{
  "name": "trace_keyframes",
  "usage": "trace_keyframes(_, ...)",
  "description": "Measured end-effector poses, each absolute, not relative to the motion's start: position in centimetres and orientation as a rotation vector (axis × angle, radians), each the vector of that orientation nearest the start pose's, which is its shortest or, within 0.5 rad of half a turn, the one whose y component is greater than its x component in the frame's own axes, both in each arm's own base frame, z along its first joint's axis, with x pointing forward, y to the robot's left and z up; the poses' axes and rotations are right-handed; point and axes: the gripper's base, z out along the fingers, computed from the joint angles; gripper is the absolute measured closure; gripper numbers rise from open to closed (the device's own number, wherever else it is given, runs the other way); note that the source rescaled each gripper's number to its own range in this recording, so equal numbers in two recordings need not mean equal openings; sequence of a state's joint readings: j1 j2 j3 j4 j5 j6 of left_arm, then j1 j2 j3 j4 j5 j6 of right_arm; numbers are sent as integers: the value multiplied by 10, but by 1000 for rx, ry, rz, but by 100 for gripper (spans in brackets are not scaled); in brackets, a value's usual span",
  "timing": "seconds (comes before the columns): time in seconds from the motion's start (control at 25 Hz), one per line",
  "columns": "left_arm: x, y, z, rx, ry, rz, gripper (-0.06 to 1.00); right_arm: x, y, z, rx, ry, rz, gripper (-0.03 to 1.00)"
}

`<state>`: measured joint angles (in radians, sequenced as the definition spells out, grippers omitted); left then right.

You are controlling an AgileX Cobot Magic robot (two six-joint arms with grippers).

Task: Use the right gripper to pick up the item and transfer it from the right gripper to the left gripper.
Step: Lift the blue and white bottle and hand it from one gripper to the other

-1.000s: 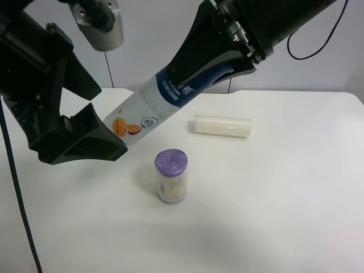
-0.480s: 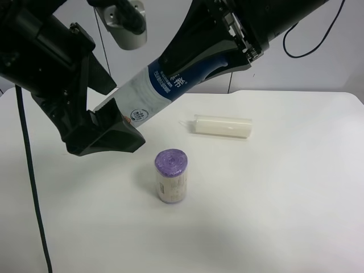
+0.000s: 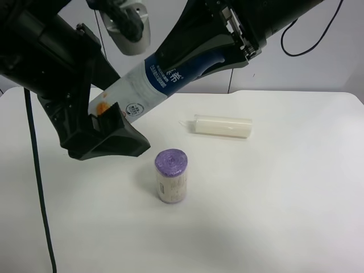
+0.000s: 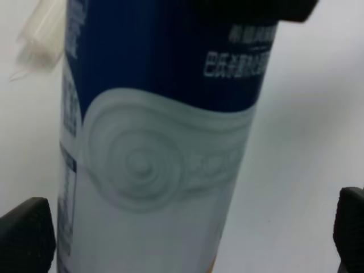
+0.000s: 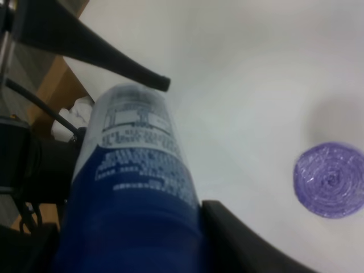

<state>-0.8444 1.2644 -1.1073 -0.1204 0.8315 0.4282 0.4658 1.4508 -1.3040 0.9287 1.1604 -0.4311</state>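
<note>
Currently the bottle [image 3: 145, 85] is held up in the air above the white surface [image 3: 284, 199], touching nothing that lies on it. Its long axis runs on a slant. The dark blue cap end points up toward the arm at the exterior high view's right, and the white base with the small orange picture points down toward the arm at that view's left. The right hand [image 3: 190, 57] is clamped on the blue upper part, one black finger along each side. The right wrist view shows the bottle [image 5: 133, 187] running away from that camera, base outward. The left hand [image 3: 116, 114] has its fingers spread wide, and the bottle's base sits in the gap between them. In the left wrist view the white lower body [image 4: 159, 142] fills the middle, while the fingertips [image 4: 25, 233] sit at either edge, apart from its sides. Whether the base touches any inner part of that hand cannot be told. On the surface below, a purple-topped can [image 3: 171, 176] stands upright, and a cream-white tube [image 3: 222, 125] lies on its side farther back, well apart from the can.
</note>
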Motion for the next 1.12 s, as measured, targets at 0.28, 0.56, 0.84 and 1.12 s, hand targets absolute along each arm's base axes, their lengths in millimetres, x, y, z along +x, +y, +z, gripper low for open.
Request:
trace_keyframes(0.28,173,-207,330,1423,2044,-325,23,228,191,365,-812,2400,1292,97)
trace_keyframes(0.56,174,-208,331,1413,2031,-327,62,228,191,365,-817,2402,1291,97)
trace_keyframes(0.84,174,-208,332,1423,2014,-321,94,227,191,365,-824,2400,1295,97)
trace_keyframes(1.12,174,-209,332,1424,2004,-319,94,228,190,364,-811,2411,1283,97)
